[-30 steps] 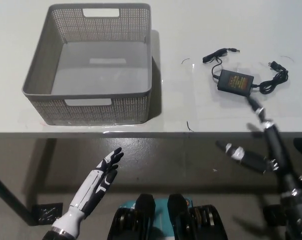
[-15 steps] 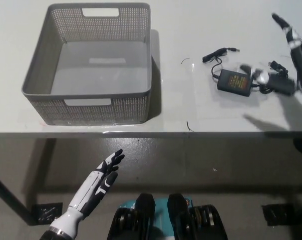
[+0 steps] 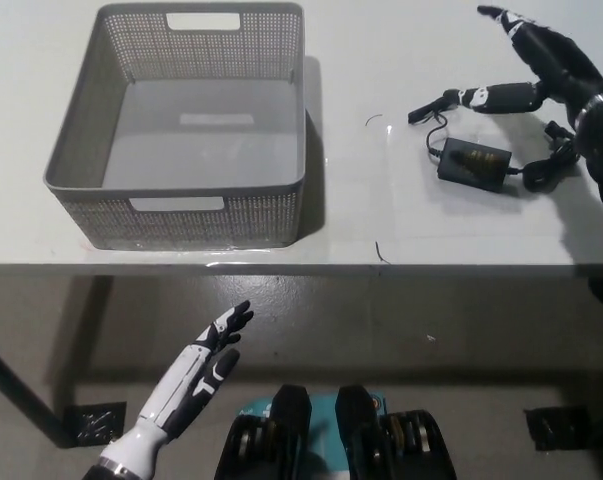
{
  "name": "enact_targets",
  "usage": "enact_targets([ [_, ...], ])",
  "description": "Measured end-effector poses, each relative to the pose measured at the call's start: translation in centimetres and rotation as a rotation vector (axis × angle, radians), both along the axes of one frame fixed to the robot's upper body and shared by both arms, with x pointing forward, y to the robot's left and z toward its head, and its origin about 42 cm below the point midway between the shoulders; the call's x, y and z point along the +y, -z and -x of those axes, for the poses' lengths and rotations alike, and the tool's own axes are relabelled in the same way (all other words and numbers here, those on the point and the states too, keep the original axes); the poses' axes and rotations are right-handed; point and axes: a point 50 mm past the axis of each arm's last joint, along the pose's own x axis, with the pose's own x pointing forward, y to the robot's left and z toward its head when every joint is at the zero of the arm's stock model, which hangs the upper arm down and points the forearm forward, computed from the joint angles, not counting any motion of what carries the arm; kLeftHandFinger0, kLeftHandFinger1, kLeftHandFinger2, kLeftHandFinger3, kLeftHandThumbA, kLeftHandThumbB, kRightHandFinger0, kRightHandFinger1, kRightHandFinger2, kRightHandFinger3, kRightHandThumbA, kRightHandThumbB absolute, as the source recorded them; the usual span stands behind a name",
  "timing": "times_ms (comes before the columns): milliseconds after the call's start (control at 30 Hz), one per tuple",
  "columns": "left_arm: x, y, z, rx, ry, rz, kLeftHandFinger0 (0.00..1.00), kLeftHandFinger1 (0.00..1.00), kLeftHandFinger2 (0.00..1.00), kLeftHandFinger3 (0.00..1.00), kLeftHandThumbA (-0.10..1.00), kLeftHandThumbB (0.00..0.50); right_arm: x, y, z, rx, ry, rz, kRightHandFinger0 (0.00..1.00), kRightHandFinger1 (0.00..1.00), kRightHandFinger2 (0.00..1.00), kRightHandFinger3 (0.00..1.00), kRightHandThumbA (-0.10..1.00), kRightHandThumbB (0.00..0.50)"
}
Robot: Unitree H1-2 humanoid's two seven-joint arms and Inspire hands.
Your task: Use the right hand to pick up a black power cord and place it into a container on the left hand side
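Note:
A black power cord with its adapter brick (image 3: 473, 162) lies on the white table (image 3: 401, 215) at the right, one plug end (image 3: 431, 105) stretching up-left and a cable bundle (image 3: 551, 165) to the right. My black right hand (image 3: 541, 65) hovers open just above and behind the brick, fingers spread, holding nothing. A grey perforated basket (image 3: 86, 165) stands empty on the left of the table. My white left hand (image 3: 206, 355) rests open below the table's front edge at the lower left.
The table's front edge (image 3: 301, 267) runs across the middle of the picture, with dark floor below it. A small dark mark (image 3: 379, 252) lies near that edge.
My right hand has risen from below the table's front edge, swept up over the right side, and now sits above the cord's far side. The left hand barely moved.

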Motion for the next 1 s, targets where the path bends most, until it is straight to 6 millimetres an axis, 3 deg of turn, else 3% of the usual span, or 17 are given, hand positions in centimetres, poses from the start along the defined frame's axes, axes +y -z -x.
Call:
enact_targets([
  [333, 0.1, 0.5, 0.9, 0.015, -0.001, -0.007, 1.0, 1.0, 1.0, 1.0, 1.0, 0.354, -0.5, 2.7, -1.3, 0.236, 0.04, 0.149, 1.0, 1.0, 1.0, 1.0, 0.81, 0.5],
  [667, 0.1, 0.5, 1.1, 0.015, -0.001, -0.013, 1.0, 1.0, 1.0, 1.0, 1.0, 0.333, -0.5, 3.4, -1.3, 0.315, 0.033, 0.176, 1.0, 1.0, 1.0, 1.0, 0.85, 0.5],
  [1000, 0.1, 0.6, 1.2, 0.017, 0.0, -0.017, 1.0, 1.0, 1.0, 1.0, 1.0, 0.313, 1.2, 4.8, -1.0, 0.358, 0.006, 0.189, 1.0, 1.0, 1.0, 1.0, 0.82, 0.5],
])
